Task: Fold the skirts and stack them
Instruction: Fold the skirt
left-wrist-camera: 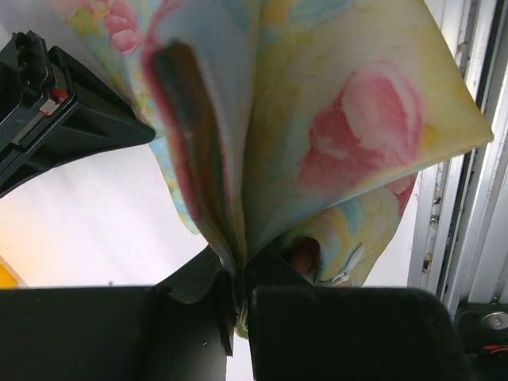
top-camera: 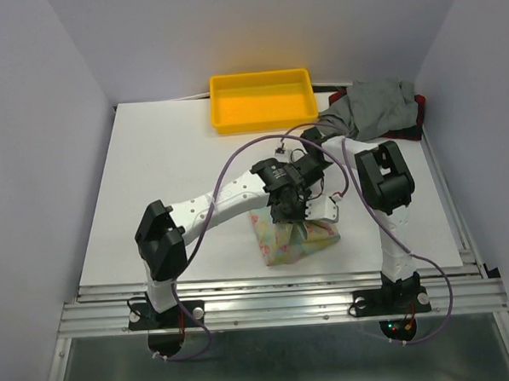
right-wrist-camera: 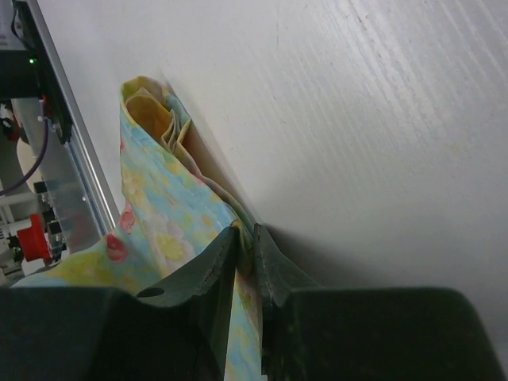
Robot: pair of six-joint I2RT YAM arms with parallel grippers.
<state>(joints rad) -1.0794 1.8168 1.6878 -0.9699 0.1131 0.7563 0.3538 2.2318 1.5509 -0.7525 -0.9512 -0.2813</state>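
Note:
The pastel floral skirt (top-camera: 291, 241) lies bunched on the white table near the front edge, between the two arms. My left gripper (top-camera: 287, 214) is shut on its upper edge; in the left wrist view the floral skirt (left-wrist-camera: 349, 127) hangs in folds from the left gripper (left-wrist-camera: 240, 278). My right gripper (top-camera: 331, 210) is shut on the cloth's back edge; the right wrist view shows the floral skirt (right-wrist-camera: 159, 222) pinched in the right gripper (right-wrist-camera: 248, 242). The grey skirt (top-camera: 371, 107) lies crumpled at the back right on top of the red-and-black plaid skirt (top-camera: 413, 118).
A yellow plastic tray (top-camera: 262, 99) stands at the back centre of the table (top-camera: 160, 187). A metal rail (top-camera: 276, 283) runs along the table's front edge, just in front of the floral skirt. Purple cables loop over both arms.

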